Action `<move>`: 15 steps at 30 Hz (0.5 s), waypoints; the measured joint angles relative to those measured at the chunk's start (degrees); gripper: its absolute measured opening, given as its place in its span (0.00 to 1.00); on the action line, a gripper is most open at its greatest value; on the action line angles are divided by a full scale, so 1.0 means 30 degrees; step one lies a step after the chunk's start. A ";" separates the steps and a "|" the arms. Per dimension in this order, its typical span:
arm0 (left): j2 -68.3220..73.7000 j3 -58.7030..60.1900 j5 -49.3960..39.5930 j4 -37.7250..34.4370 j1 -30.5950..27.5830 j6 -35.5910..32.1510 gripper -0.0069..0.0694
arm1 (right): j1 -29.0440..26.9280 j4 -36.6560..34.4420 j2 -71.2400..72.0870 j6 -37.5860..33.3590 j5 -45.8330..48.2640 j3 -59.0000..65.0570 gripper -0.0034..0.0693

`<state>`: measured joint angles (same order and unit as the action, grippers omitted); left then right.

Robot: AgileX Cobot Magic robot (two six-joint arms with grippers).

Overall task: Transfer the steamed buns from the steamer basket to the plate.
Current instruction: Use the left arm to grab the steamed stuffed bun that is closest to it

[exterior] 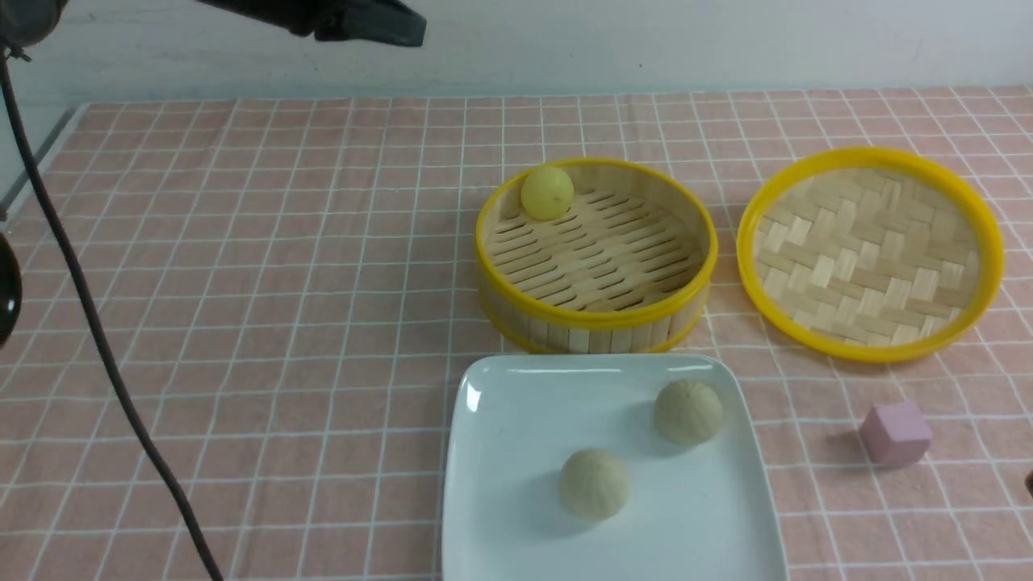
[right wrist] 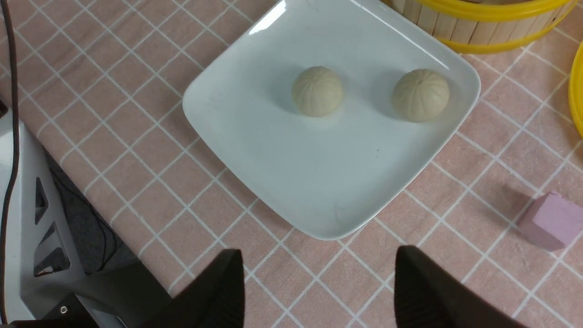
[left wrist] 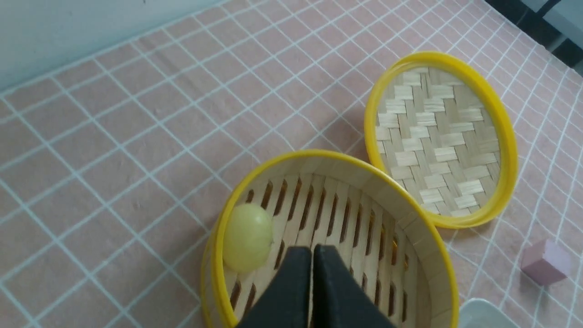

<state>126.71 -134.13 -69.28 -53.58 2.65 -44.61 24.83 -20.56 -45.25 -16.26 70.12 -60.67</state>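
Observation:
The steamer basket [exterior: 595,323] stands mid-table with one pale yellow steamed bun [exterior: 547,192] at its far left wall; the bun [left wrist: 246,237] and the basket [left wrist: 423,237] also show in the left wrist view. Two beige ridged buns [exterior: 687,411] [exterior: 595,483] lie on the white square plate [exterior: 516,420] in front of the basket, also in the right wrist view [right wrist: 317,91] [right wrist: 420,94] on the plate [right wrist: 319,182]. My left gripper [left wrist: 312,248] is shut and empty, high up, to the left of the basket. My right gripper [right wrist: 319,255] is open and empty, above the cloth near the plate's front edge.
The shallow woven lid [exterior: 870,252] lies right of the basket. A small pink cube [exterior: 895,434] sits right of the plate. A black cable [exterior: 97,339] hangs at the left. The table's front edge and the robot base [right wrist: 54,255] show in the right wrist view.

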 joint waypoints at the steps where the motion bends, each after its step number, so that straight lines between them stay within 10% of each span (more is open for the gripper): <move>1: 0.0000 -0.0407 0.0310 0.0396 0.0188 0.0000 0.14 | 0.0000 0.0000 0.0000 0.0000 0.0014 0.0000 0.65; 15: 0.2002 -0.1238 0.2501 0.0801 0.0970 -0.0633 0.15 | 0.0000 0.0016 0.0000 0.0000 0.0611 0.0000 0.65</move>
<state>132.72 -137.85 -61.77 -51.18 5.56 -46.51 24.83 -20.51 -45.25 -16.26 71.95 -60.67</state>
